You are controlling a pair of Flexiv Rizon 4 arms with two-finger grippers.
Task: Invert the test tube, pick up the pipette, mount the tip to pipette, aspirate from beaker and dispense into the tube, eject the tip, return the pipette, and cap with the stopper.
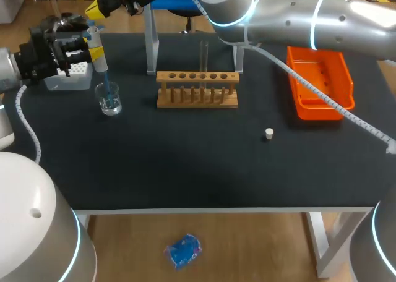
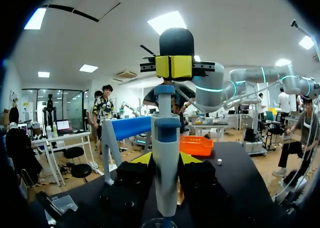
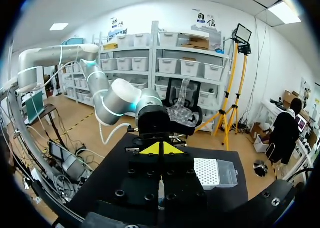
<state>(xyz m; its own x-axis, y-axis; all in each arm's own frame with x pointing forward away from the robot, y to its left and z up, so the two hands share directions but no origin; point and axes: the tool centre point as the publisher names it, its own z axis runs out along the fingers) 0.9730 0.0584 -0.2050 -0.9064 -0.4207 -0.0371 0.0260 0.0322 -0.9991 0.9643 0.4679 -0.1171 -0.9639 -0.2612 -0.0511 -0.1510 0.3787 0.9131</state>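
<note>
Pipette, probably light, stiff plastic best gripped mid-barrel, stands upright with the left gripper closed on that barrel and its thin tip dipped into the glass beaker. Beyond, the right gripper, fingers pressed together and empty, sits over the plunger.

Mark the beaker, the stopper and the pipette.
beaker (image 1: 114, 106): head view, lower part of its clear glass wall.
stopper (image 1: 269, 133): head view, its white top.
pipette (image 2: 165, 168): left wrist view, middle of its pale body.
</note>
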